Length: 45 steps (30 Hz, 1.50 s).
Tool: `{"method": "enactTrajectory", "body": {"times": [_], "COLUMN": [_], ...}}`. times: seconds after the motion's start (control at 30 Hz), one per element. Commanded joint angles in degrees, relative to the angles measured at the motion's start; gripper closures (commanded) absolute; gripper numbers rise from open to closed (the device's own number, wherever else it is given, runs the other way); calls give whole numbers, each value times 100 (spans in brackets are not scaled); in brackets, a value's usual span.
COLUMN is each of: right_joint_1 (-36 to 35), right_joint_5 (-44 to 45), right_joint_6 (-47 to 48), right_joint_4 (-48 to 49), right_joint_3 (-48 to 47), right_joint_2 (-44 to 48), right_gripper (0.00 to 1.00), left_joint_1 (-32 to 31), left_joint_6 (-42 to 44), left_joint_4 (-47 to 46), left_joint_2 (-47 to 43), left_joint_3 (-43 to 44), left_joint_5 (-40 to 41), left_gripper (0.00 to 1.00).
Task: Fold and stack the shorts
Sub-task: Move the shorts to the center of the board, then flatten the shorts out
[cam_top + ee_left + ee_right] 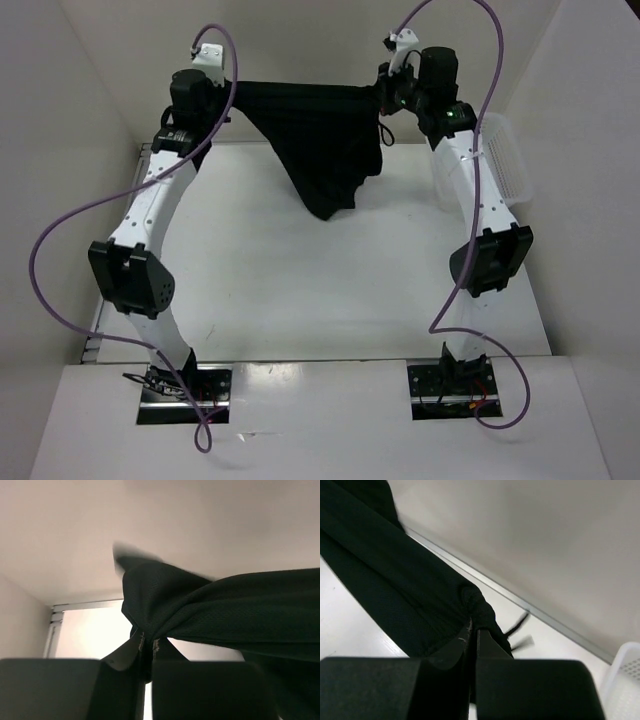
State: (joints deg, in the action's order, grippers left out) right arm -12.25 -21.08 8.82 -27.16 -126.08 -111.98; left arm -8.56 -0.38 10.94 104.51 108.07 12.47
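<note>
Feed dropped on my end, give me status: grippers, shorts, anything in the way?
Left gripper shut on shorts. Right gripper shut on shorts. Shorts held up, stretched between them, middle sagging, unfolded. White basket at right, clear of cloth.

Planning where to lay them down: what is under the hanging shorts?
White tabletop shows below the shorts, which hang between the left gripper and right gripper. The strip behind the drooping cloth is hidden.
</note>
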Motion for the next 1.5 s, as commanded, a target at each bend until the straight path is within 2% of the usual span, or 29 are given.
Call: {"method": "enactTrajectory", "body": {"times": [0.0,0.07,0.13,0.17,0.2,0.23,0.37,0.4,0.47,0.53,0.6,0.73,0.83,0.9,1.03,1.13,1.27,1.4,1.47], "right_joint_1": [197,145,92,-22,-101,-198,-962,-1233,-1324,-1324,-1324,-1324,-1324,-1324,-1113,-1113,-1113,-1113,-1113], "right_joint_5": [132,-245,-362,-362,-362,-309,182,262,324,603,833,1062,1342,1712,1617,1554,1554,1554,1554], "right_joint_6": [356,655,1249,1489,1752,2216,3116,3230,3371,3372,3609,3749,3969,4127,4181,4119,4066,4066,4066], "right_joint_4": [-61,-351,-788,-922,-1080,-1360,-1854,-1915,-2030,-2030,-1978,-1978,-1978,-1891,-1890,-1828,-1775,-1775,-1723], "right_joint_3": [-119,248,618,1133,1434,2081,3895,4211,4933,5416,5672,5954,6077,6279,6438,6438,6438,6490,6491], "right_joint_2": [229,440,702,800,905,1115,1679,1802,2109,2259,2382,2444,2444,2505,2506,2506,2506,2506,2506], "right_gripper": [100,100,100,100,100,100,100,100,100,100,100,100,100,100,100,100,100,100,100], "left_joint_1": [-32,-181,-365,-436,-593,-690,-1270,-1445,-1499,-1500,-1500,-1132,-710,-236,477,531,531,531,461], "left_joint_6": [38,38,38,38,38,38,38,38,38,38,38,38,38,38,38,38,38,38,38], "left_joint_4": [847,1023,1147,1217,1305,1392,2112,2549,3244,3379,3459,2932,2694,2694,2686,2685,2132,2254,2255], "left_joint_2": [-439,-817,-1246,-1405,-1555,-1843,-2303,-2364,-2505,-2584,-2585,-2331,-1900,-1567,-1074,-678,-371,-212,-89], "left_joint_3": [-329,-768,-1786,-2199,-3047,-3447,-4732,-4856,-5040,-5155,-5312,-5314,-4955,-4489,-3926,-3812,-3522,-3170,-3169], "left_joint_5": [765,844,1038,1099,1169,1170,811,653,100,10,106,334,546,196,-604,-1088,-1641,-2755,-2829], "left_gripper": [100,100,100,100,99,96,88,66,46,30,29,28,28,28,29,29,28,27,25]}}
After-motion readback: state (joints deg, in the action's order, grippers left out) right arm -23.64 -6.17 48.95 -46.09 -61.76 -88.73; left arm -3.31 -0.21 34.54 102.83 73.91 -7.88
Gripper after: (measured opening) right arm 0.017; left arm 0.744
